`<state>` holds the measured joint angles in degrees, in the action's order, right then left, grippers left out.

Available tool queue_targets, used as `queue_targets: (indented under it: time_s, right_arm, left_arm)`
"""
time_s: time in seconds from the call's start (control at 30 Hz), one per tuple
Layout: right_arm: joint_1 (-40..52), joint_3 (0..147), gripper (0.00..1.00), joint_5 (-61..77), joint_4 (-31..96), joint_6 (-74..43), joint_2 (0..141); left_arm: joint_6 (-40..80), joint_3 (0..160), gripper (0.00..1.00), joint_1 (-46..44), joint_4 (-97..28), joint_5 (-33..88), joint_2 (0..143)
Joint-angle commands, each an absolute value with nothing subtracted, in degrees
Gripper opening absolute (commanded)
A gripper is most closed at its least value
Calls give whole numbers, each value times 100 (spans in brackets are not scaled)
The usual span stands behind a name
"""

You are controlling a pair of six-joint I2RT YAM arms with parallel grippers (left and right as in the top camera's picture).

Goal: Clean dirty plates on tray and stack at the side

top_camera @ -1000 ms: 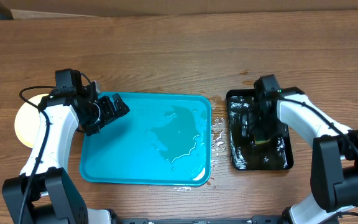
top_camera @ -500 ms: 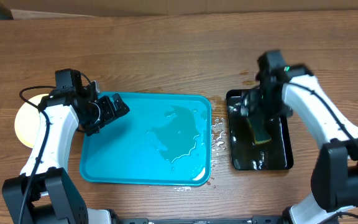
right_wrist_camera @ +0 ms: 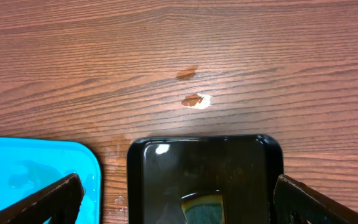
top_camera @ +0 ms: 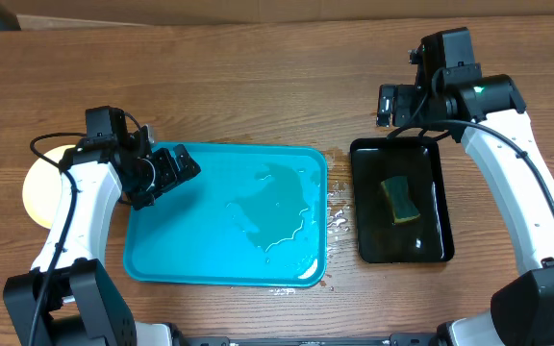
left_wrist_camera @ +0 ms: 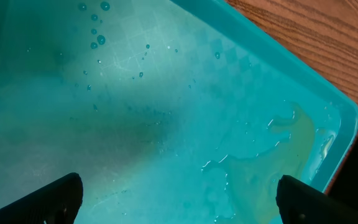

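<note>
Lifted off the sponge point(top_camera: 401, 200), right claw point(top_camera: 387, 104) gapes empty; left claw point(top_camera: 176, 168), equally wide and empty, hovers over the wet turquoise tray point(top_camera: 162, 259).

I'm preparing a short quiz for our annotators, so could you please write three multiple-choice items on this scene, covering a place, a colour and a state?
1. The sponge lies: A on a shelf; B in the black tray; C in a sink.
2. The large tray is: A red; B turquoise; C white.
3. The right gripper is: A open and empty; B shut on the sponge; C shut on a cup.
Answers: B, it sits within the black rim; B, bright blue-green; A, fingers wide apart, nothing between.
</note>
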<state>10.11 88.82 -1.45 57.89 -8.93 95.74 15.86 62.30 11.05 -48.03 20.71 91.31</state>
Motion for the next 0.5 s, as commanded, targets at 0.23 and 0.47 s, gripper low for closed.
queue_targets:
  time_s: [0.23,0.47]
  right_arm:
    - [982,8908,100,-143,5747,-873,9640]
    - [982,8895,100,-141,5747,-873,9122]
  left_arm:
    - [1455,6305,100,1085,-4794,2034,9161]
    - [1455,6305,100,1085,-4794,2034,9161]
